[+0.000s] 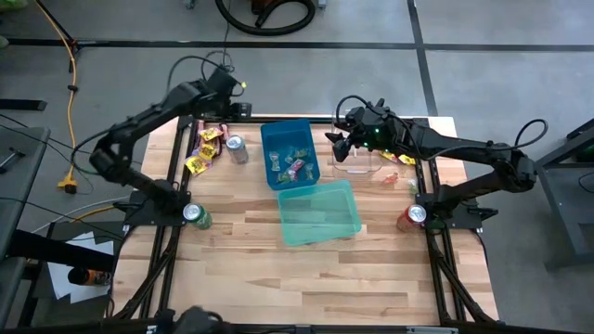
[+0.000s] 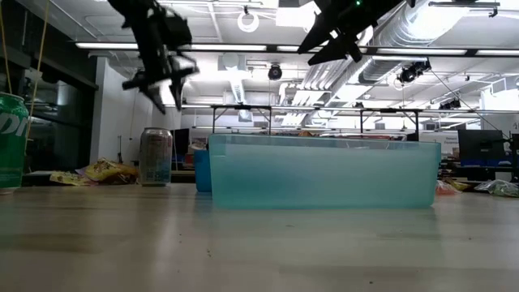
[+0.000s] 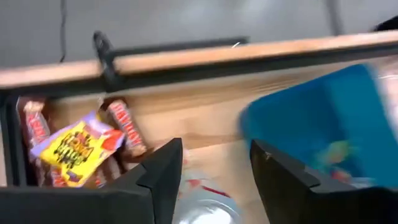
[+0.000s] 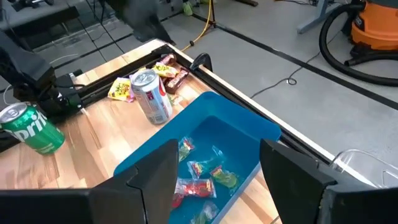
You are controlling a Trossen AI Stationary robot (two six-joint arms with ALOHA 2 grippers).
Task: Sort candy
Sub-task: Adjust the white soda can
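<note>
Hovering left tool (image 3: 214, 180), fingers spread, empty, above candy (image 1: 206, 148) heaped at counter's (image 1: 278, 269) far-left edge. Wrappers judged light, crinkly, slippery; pinch across middle. Right tool (image 4: 217, 177) spread beside blue bin (image 1: 302, 136).

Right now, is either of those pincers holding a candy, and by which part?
No, nothing is held. The left pincer hangs open over the candy pile; the right pincer hangs open and empty beside the blue bin.

Overhead, table-level, two wrist views
</note>
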